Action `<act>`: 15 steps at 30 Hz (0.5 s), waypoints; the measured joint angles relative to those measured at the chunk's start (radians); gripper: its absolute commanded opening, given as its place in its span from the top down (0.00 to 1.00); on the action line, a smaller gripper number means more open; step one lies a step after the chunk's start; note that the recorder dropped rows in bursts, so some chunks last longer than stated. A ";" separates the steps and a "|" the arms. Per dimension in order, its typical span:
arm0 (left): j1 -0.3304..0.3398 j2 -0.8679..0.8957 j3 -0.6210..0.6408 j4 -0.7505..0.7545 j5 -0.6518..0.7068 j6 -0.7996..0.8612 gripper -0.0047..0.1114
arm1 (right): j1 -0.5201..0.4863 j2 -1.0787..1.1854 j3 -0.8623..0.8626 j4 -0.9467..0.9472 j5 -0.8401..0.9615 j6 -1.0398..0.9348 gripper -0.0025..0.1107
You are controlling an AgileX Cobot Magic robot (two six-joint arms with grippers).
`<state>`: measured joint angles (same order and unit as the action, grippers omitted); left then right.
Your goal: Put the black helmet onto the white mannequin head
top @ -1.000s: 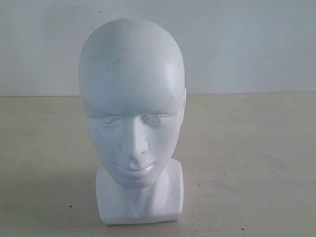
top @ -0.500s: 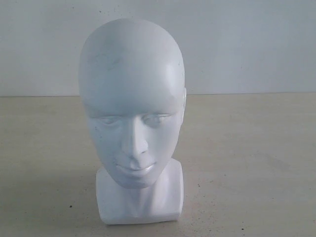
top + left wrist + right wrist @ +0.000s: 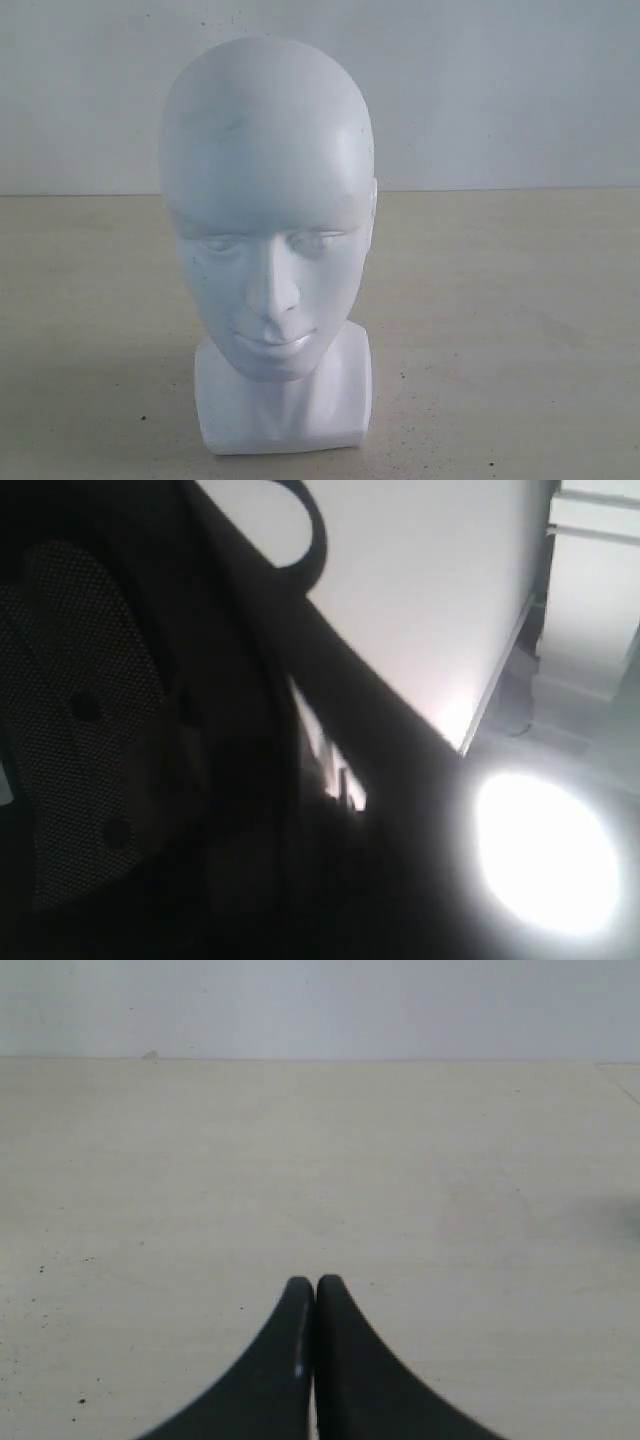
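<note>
The white mannequin head stands upright on its blocky neck base, facing the exterior camera, bare on top. No arm or helmet shows in that view. The black helmet fills the left wrist view at very close range, with its mesh padded lining and a strap loop visible. My left gripper's fingers are lost in the dark against it, and it appears shut on the helmet, held up off the table. My right gripper is shut and empty over bare table.
The beige tabletop runs back to a pale wall. Past the helmet, the left wrist view shows a white panel and a bright lamp glare.
</note>
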<state>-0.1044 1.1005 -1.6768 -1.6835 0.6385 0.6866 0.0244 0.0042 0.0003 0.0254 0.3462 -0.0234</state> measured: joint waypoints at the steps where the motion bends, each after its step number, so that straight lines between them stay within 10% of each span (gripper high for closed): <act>1: -0.002 0.005 -0.019 -0.005 0.000 -0.015 0.92 | 0.000 0.000 0.000 0.000 0.000 0.000 0.98; 15: -0.020 0.127 -0.159 -0.008 0.114 -0.192 0.92 | 0.000 0.000 0.000 0.000 0.000 0.000 0.98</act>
<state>-0.1248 1.2276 -1.8355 -1.6912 0.7524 0.4949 0.0244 0.0042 0.0003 0.0254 0.3462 -0.0234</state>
